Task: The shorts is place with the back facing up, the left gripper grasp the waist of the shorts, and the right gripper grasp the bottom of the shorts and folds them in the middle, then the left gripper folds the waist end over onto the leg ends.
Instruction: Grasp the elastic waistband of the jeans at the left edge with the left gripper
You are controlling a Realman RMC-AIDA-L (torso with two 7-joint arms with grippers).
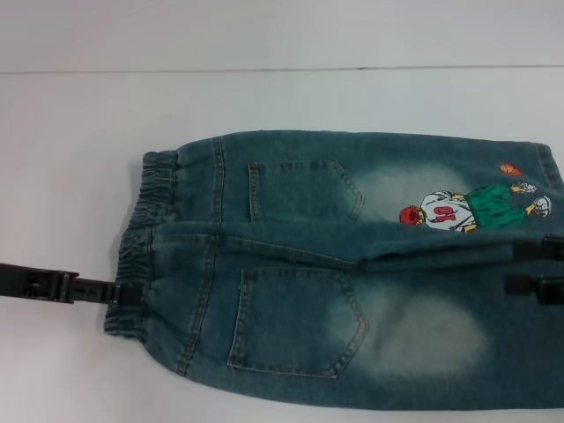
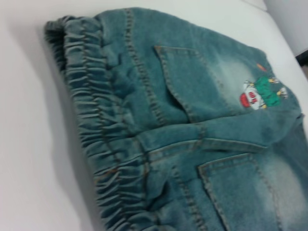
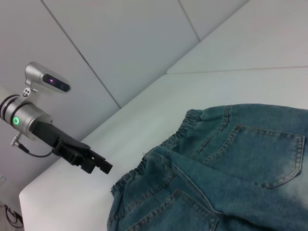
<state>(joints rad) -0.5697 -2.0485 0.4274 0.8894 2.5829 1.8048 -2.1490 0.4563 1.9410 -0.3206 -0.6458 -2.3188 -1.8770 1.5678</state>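
Blue denim shorts (image 1: 300, 264) lie flat on the white table, back pockets up. The elastic waist (image 1: 141, 247) is to the left and the leg ends (image 1: 538, 203) to the right. A cartoon print (image 1: 458, 210) marks the far leg near its hem. My left gripper (image 1: 123, 294) reaches in from the left, its tip at the near part of the waistband. In the right wrist view the left gripper (image 3: 98, 166) sits just off the waistband (image 3: 144, 166). My right gripper (image 1: 539, 267) is open at the right edge, both fingers above the shorts. The left wrist view shows the waistband (image 2: 101, 139) close up.
The white table (image 1: 70, 132) extends to the left of and beyond the shorts, with its far edge (image 1: 264, 70) running across the back. The shorts' near leg reaches almost to the table's front edge.
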